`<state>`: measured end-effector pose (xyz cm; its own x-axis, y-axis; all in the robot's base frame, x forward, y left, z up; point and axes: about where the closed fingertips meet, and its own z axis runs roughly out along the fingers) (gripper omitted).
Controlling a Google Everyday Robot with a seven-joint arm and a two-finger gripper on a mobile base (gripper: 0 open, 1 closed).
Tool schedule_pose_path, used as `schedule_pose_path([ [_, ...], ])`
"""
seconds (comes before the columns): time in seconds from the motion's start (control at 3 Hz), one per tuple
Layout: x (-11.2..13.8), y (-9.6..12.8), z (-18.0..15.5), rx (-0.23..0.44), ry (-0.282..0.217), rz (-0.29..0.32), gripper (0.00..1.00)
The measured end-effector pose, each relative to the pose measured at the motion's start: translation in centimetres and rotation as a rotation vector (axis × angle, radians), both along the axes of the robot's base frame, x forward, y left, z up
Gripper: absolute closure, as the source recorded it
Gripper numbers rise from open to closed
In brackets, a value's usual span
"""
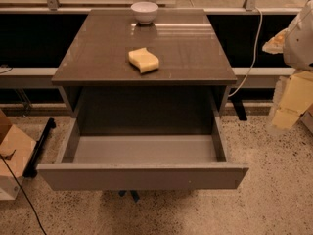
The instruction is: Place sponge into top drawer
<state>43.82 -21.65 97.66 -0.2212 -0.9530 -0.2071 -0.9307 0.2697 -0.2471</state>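
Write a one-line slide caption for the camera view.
Sponge on the table, top drawer open below, bowl at the back, gripper off to the right.

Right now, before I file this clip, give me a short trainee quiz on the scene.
1. True or false: the pale yellow wavy-edged sponge lies inside the open, wide grey-brown top drawer.
2. Where is the robot's yellowish gripper? A) over the sponge B) at the view's right edge, beside the glossy brown table C) in the drawer
3. Fill in: at the table's far edge stands a small white ____.
Key: 1 false, it lies on the table; 2 B; 3 bowl.
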Motion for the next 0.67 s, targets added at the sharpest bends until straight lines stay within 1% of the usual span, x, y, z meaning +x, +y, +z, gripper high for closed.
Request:
schedule_pose_path([
  [0.33, 0.05, 0.07, 0.08, 0.001, -0.006, 0.001, 0.0],
  [0.67, 0.78, 0.99, -0.77, 0.038, -0.008, 0.014, 0.0],
])
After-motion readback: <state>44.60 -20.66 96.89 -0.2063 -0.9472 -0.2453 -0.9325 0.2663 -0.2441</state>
